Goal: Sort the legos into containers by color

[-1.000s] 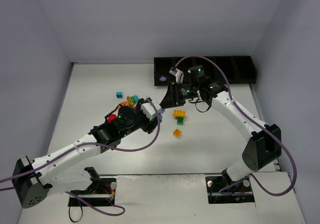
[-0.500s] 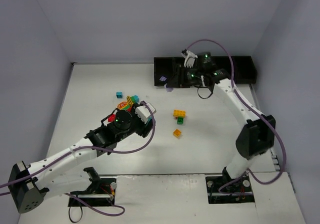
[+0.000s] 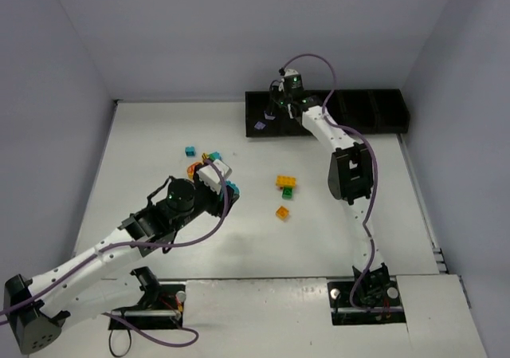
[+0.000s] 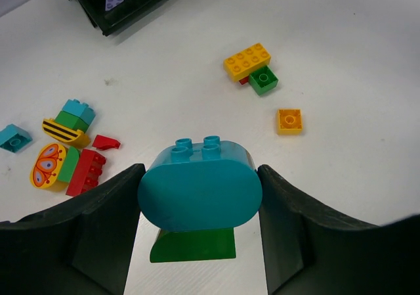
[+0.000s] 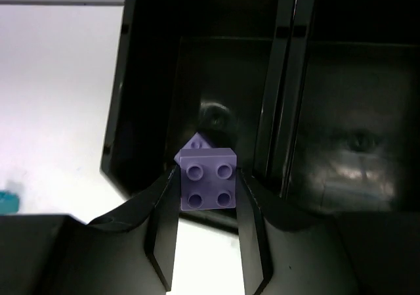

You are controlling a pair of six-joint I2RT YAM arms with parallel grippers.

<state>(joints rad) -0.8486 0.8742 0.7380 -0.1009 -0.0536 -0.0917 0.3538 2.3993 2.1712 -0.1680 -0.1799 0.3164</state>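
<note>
My left gripper [image 4: 200, 177] is shut on a teal rounded lego [image 4: 200, 193] and holds it above the table. A green sloped lego [image 4: 193, 244] shows just under it; whether the two are joined is unclear. From above, this gripper [image 3: 226, 186] sits left of centre. My right gripper [image 5: 207, 177] is shut on a lilac lego [image 5: 208, 180], over the front of the leftmost bin of the black containers tray [image 5: 282, 104]. A second lilac lego [image 5: 199, 142] lies in that bin. In the top view the right gripper [image 3: 272, 113] hangs over the tray's [image 3: 382, 125] left end.
On the table lie a yellow brick [image 4: 247, 61] joined to a green one [image 4: 263, 79], an orange square [image 4: 289, 120], and a left-hand cluster with red bricks [image 4: 86, 170], a butterfly piece [image 4: 47, 165], a striped piece [image 4: 64, 132] and teal bricks [image 4: 13, 137].
The right arm swung from mid-table back to the tray's left bin with the lilac lego. The left gripper drew back and left with the teal lego.
</note>
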